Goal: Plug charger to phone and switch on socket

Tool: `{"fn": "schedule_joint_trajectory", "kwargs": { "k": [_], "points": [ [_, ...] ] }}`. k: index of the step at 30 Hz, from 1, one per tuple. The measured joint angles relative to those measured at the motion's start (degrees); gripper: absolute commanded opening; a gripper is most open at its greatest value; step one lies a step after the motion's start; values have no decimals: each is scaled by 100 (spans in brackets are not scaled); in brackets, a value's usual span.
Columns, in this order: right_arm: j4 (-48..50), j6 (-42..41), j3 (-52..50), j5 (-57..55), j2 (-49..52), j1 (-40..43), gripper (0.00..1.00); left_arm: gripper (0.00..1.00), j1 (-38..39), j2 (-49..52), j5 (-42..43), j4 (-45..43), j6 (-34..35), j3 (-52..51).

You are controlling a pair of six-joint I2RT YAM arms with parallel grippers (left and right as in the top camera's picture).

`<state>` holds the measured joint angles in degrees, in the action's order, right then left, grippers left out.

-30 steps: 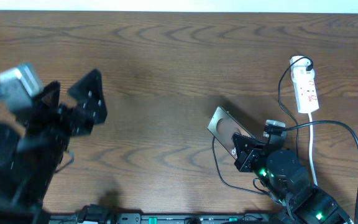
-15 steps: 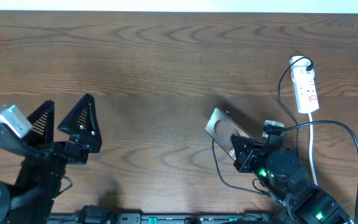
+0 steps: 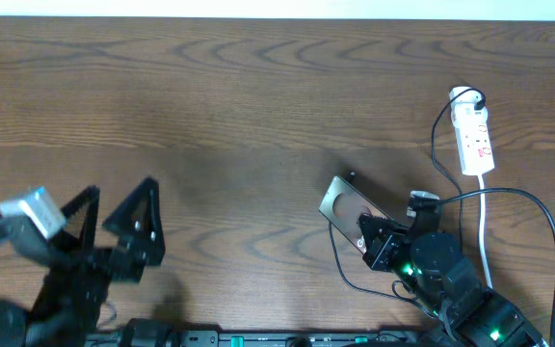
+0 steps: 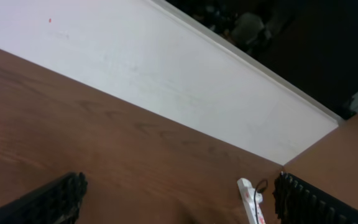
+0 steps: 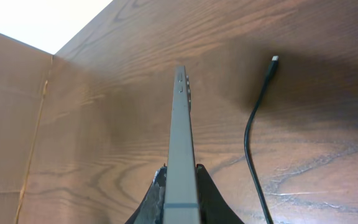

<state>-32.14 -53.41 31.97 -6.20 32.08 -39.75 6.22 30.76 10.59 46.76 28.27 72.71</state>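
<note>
I hold phone (image 5: 180, 124) edge-on, right gripper (image 5: 179, 179) pinching slick rigid faces; may slip. Charger (image 5: 273, 62) limp: grab just behind tip. Left gripper (image 3: 118, 202) spread.

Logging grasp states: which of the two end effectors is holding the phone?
The right end effector, shut on one end of the phone. The left end effector stands open and empty at the opposite side of the table.
</note>
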Motion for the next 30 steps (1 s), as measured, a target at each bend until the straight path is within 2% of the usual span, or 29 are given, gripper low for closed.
{"fn": "schedule_joint_trajectory", "kwargs": {
  "k": [7, 11, 17, 23, 30],
  "points": [
    [22, -17, 0, -267, 0, 0, 1, 98, 0, -1014, -17, 756, -2, 2],
    [114, 92, 0, -398, 0, 0, 1, 98, 0, -1558, -160, 1478, 0, 2],
    [136, 109, 33, -411, 0, 0, 1, 98, 0, -1882, -313, 2424, 22, 4],
    [284, -485, 92, -341, 0, 0, 1, 98, 0, -1882, -472, 2675, 232, -223],
    [295, -1620, 94, -334, 0, 0, 1, 98, 0, -1882, -638, 2677, 907, -898]
  ]
}}
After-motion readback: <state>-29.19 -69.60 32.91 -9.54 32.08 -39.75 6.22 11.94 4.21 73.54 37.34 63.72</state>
